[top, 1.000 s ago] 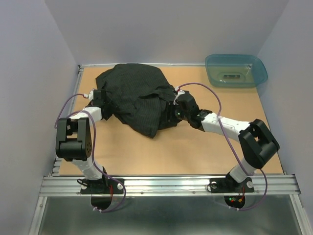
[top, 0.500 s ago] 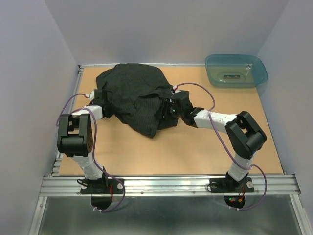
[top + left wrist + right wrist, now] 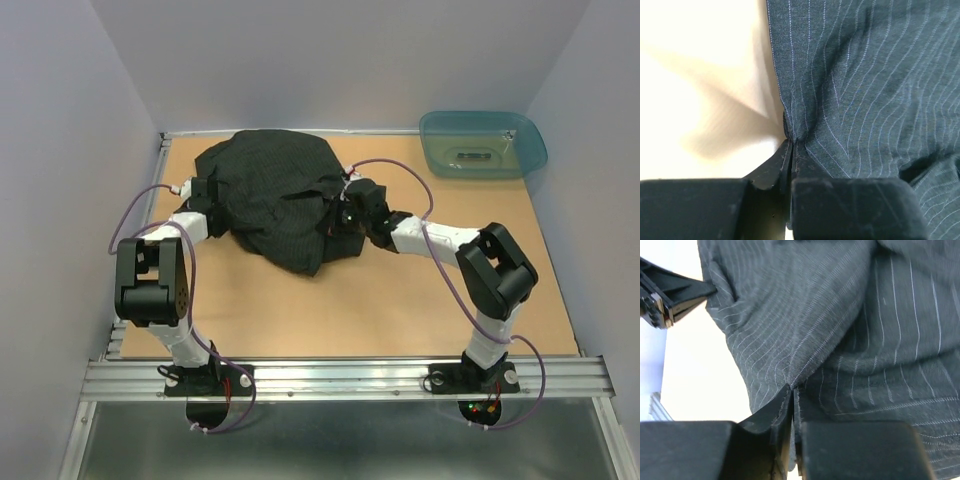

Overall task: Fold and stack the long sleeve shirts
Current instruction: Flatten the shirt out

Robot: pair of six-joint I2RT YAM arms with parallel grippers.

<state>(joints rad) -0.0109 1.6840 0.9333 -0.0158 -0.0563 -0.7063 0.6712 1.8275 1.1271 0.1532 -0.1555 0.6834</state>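
Black shirt (image 3: 275, 195) — crumpled (faint pinstripes)

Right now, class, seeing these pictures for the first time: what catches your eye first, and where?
A black pinstriped shirt lies crumpled at the table's far left-centre. The left gripper and right gripper pinch its opposite edges, jaws shut on cloth. A teal tub sits in the far right corner.

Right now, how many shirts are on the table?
1. The black shirt lies bunched at the table's far side, pinched by left gripper and right gripper. More may hide underneath.
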